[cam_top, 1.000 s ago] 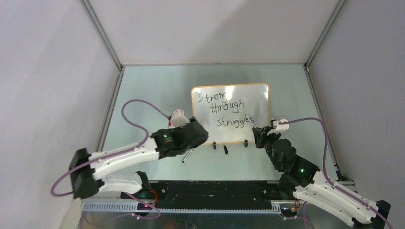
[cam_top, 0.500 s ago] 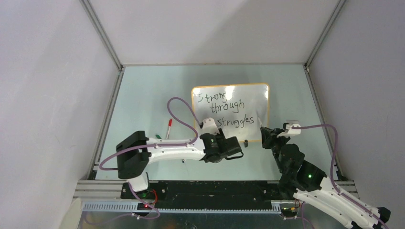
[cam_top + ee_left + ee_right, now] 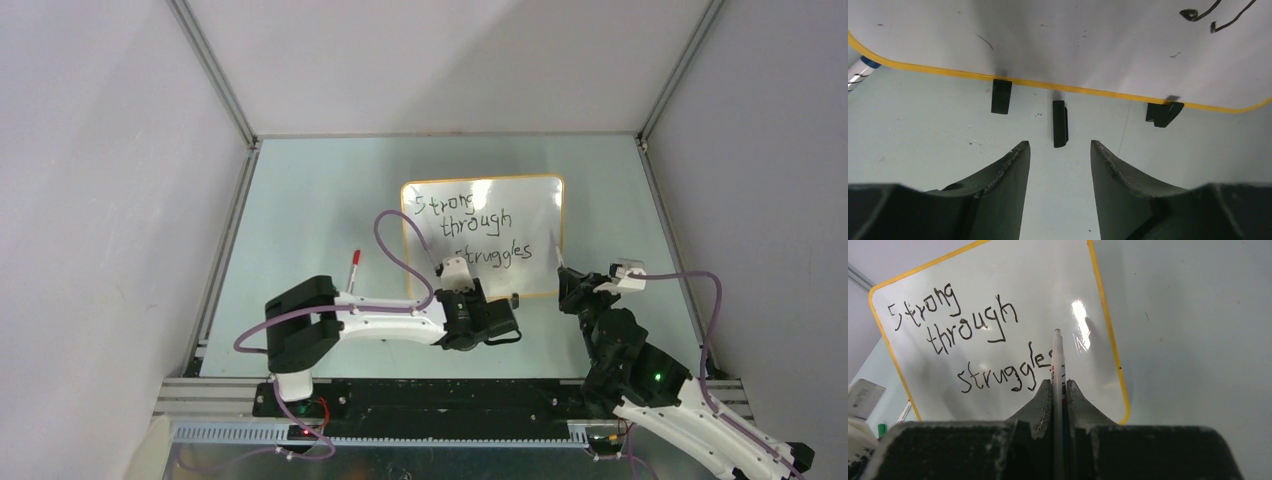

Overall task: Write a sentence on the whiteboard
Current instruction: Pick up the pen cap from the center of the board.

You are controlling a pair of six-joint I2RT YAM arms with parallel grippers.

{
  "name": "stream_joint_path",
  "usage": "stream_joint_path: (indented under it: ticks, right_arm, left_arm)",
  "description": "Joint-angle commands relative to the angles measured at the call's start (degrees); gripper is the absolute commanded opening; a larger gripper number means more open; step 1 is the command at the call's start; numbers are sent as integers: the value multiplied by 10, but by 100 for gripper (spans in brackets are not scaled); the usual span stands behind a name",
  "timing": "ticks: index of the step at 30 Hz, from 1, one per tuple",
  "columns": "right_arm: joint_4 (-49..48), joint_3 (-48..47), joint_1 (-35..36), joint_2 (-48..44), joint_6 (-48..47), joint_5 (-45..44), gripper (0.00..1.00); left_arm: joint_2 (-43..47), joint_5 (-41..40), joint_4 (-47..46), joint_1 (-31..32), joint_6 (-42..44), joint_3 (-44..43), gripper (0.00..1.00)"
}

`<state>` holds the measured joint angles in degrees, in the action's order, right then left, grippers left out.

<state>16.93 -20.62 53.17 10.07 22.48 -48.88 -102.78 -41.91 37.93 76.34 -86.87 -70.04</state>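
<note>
top: overhead, looking down, far | wrists: low, near | shared: whiteboard (image 3: pixel 545 205)

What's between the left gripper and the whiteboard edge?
A small black piece on the table, just short of the whiteboard rim, ahead of the left gripper; seen in left wrist view.

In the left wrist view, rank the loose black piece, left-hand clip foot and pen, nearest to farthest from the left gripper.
1. Black piece, straight ahead of the left gripper.
2. Clip foot, ahead-left under the whiteboard rim.
3. Pen, far left picture edge, beside the board's corner.
</note>
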Motion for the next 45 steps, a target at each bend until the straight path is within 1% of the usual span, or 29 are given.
stream_joint_path:
  ticks: [1, 5, 15, 20, 25, 30, 32, 33, 34, 36, 38, 40, 42, 43, 45]
  right_arm:
    - [1, -1, 3, -10, 10, -23, 0]
    - [3, -1, 3, -11, 11, -26, 0]
    - [2, 5, 2, -31, 7, -22, 0]
    - [2, 6, 3, -33, 7, -23, 0]
    - [2, 6, 3, -33, 6, -23, 0]
    - [1, 6, 2, -33, 4, -21, 0]
    - [3, 6, 2, -35, 4, -22, 0]
    - [3, 6, 2, -36, 4, -22, 0]
    - [3, 6, 2, -37, 4, -22, 0]
    - [3, 6, 2, -39, 3, -21, 0]
    - [2, 5, 2, -43, 2, -19, 0]
    - [1, 6, 2, -47, -2, -11, 0]
    - [-3, 5, 3, -52, -9, 13, 0]
    - [-1, 1, 2, -52, -10, 21, 0]
    - [16, -9, 3, -50, -1, 49, 0]
  left_arm:
    - [-31, -35, 0, 1, 10, -33, 53]
    - [-52, -45, 21, 1, -1, -51, 53]
    - [-86, -48, 15, -8, -13, -49, 47]
    - [-96, -42, -24, -15, -4, -25, 43]
    - [-105, -44, -32, -19, -4, -20, 39]
    - [-116, -8, -88, -30, 0, 9, 34]
    - [-115, -11, -85, -32, -5, 15, 29]
    - [-109, -16, -79, -33, -13, 19, 23]
    - [-105, -19, -76, -32, -17, 23, 20]
    - [-89, -24, -69, -32, -28, 33, 9]
    - [-70, -27, -50, -30, -35, 36, 2]
    - [-51, -38, -7, -23, -41, 24, 0]
    - [-36, -64, 60, -13, -57, -2, 0]
    - [-26, -79, 108, -10, -75, -22, 0]
    - [-6, -88, 159, -5, -89, -40, 0]
